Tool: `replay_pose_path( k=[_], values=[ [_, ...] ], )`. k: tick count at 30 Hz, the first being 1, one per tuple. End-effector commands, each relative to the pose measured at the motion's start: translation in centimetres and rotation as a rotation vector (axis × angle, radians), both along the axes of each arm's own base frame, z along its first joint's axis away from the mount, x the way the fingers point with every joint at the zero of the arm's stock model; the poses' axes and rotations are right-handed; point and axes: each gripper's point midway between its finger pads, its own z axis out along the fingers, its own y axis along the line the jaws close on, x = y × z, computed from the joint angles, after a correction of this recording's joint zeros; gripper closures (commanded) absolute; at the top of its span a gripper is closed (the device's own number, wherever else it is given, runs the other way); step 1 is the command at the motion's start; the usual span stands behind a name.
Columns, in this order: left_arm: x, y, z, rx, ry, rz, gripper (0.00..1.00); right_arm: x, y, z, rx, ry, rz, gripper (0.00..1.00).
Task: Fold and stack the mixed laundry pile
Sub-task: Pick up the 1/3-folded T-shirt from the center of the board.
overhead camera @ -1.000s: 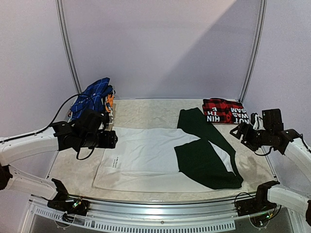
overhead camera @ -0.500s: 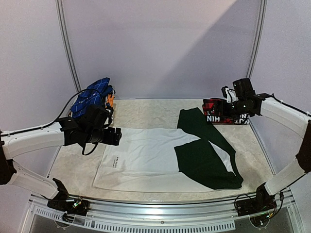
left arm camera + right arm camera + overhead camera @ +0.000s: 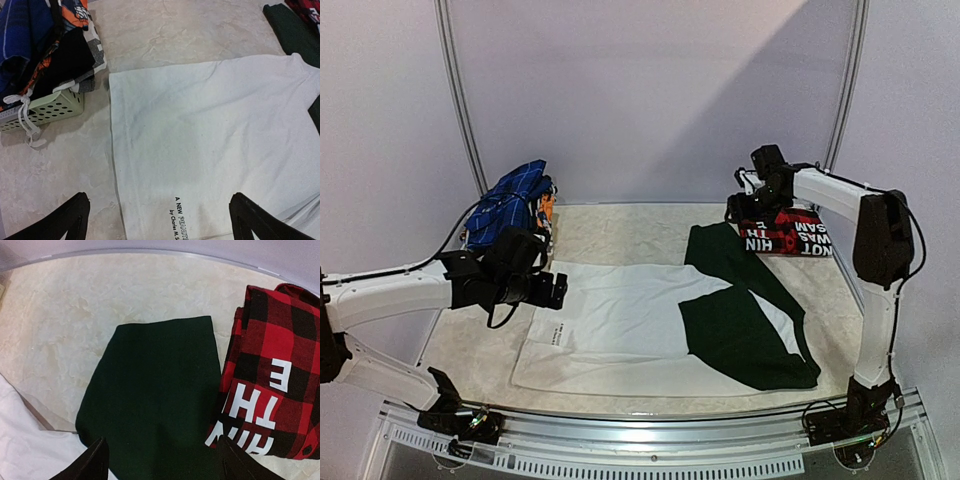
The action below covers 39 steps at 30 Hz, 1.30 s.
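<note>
- Small white lattice plastic basket (image 3: 55, 107), far-left on the desk (image 3: 620, 225), holds blue checked cloth (image 3: 510, 198) and other garments (image 3: 67, 55).
- White T-shirt with dark green parts (image 3: 620, 315) lies spread mid-desk; red-and-black plaid shirt (image 3: 785, 232) folded far-right.
- Left tool (image 3: 159, 205) and right tool (image 3: 161, 442) both released, empty.

Top external: set high behind the near edge of the table (image 3: 620, 225), facing forward and down, far enough off to take in all four corners. Left wrist: close above the left half, facing the far left corner, over the white T-shirt (image 3: 200, 135) and basket (image 3: 50, 107). Right wrist: close above the far right corner, looking down on the dark green part (image 3: 155, 385) and plaid shirt (image 3: 270, 390). Shared by both wrist views: that green part and some of the white cloth.
</note>
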Motion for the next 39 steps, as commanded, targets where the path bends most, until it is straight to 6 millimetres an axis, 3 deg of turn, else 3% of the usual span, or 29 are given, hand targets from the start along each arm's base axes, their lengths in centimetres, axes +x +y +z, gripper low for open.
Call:
replay_pose_path(
  k=[1, 5, 9, 18, 31, 39],
  values=[
    [-0.3, -0.2, -0.4, -0.028, -0.003, -0.009, 0.0, 1.7, 0.8, -2.3, -0.05, 0.047, 0.053, 0.26],
    [-0.3, -0.4, -0.7, -0.034, 0.003, -0.013, 0.0, 4.2, 1.7, -3.4, -0.047, 0.052, 0.067, 0.29],
    [-0.2, -0.8, -0.9, -0.042, 0.011, -0.02, 0.0, 6.2, 2.0, -6.4, -0.024, 0.081, 0.054, 0.34],
    [0.2, -1.6, -1.9, -0.033, 0.041, -0.032, 0.01, 9.9, 0.5, -8.9, 0.128, 0.079, -0.041, 0.44],
    [0.8, -2.8, -3.0, -0.041, 0.075, -0.038, 0.01, 11.9, -0.7, -12.0, 0.205, 0.083, -0.102, 0.47],
    [1.0, -3.0, -3.0, -0.041, 0.078, -0.038, 0.02, 11.1, 1.2, -12.9, 0.327, 0.149, -0.057, 0.5]
  ],
)
